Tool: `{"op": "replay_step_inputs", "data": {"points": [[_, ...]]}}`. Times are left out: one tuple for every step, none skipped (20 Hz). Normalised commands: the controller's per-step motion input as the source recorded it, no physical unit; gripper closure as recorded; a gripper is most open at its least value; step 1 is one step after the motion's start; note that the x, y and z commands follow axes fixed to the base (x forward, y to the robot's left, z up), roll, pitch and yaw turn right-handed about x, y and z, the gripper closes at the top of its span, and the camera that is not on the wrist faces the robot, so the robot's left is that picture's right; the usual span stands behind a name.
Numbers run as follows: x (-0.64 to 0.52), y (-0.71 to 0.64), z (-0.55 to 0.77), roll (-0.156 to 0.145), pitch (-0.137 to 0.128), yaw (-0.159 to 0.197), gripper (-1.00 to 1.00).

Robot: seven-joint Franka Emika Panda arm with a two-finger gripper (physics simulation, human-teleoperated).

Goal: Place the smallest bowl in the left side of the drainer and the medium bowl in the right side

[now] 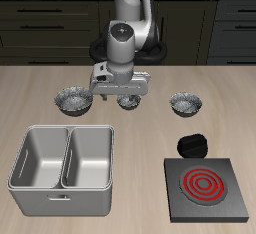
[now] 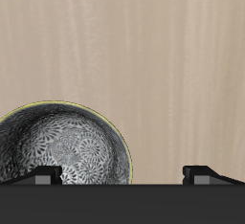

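Note:
Three grey speckled bowls stand in a row behind the drainer point(image 1: 20, 168), a light grey two-compartment tub that holds nothing. The smallest bowl point(image 1: 129, 103) is the middle one. The medium bowl point(image 1: 185, 103) stands at one end of the row, behind the stove. My gripper point(image 1: 120, 95) hangs open just above the smallest bowl and partly covers it. In the wrist view the smallest bowl point(image 2: 62, 149) lies close below, off-centre towards one fingertip point(image 2: 43, 175), and my gripper point(image 2: 122, 175) holds nothing.
The largest bowl point(image 1: 73, 100) stands at the other end of the row, behind the drainer. A black square stove point(image 1: 205, 186) with a red coil sits near the front edge, with a small black object point(image 1: 190, 143) just behind it.

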Motion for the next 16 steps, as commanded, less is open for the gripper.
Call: {"op": "replay_step_inputs", "data": {"points": [[-0.01, -0.05, -0.16, -0.028, 0.010, 0.003, -1.00], [-0.01, -0.05, -0.22, 0.018, 0.073, -0.024, -1.00], [-0.04, -0.03, -0.11, 0.008, 0.015, 0.001, -1.00], [-0.04, -0.04, -0.09, -0.022, -0.026, 0.019, -1.00], [0.00, -0.04, -0.27, 0.064, 0.073, -0.080, -1.00], [-0.02, 0.01, -0.20, 0.079, 0.043, -0.027, -1.00], [-0.02, 0.05, -0.16, 0.003, -0.060, 0.058, -1.00], [0.04, -0.01, -0.15, 0.026, 0.022, 0.004, 1.00], [0.06, 0.05, -0.17, 0.032, 0.108, -0.053, 1.00], [0.00, 0.00, 0.00, 0.000, 0.000, 0.000, 1.00], [-0.03, 0.01, 0.07, 0.018, -0.045, -0.008, 1.00], [-0.02, 0.01, -0.01, 0.007, 0.035, -0.038, 1.00], [-0.11, -0.04, 0.16, -0.010, -0.077, 0.022, 1.00], [0.04, 0.00, 0.03, 0.016, 0.009, -0.039, 1.00], [-0.02, -0.02, 0.06, 0.021, 0.023, -0.033, 1.00], [0.00, -0.03, 0.10, -0.018, -0.020, 0.008, 1.00]]}}
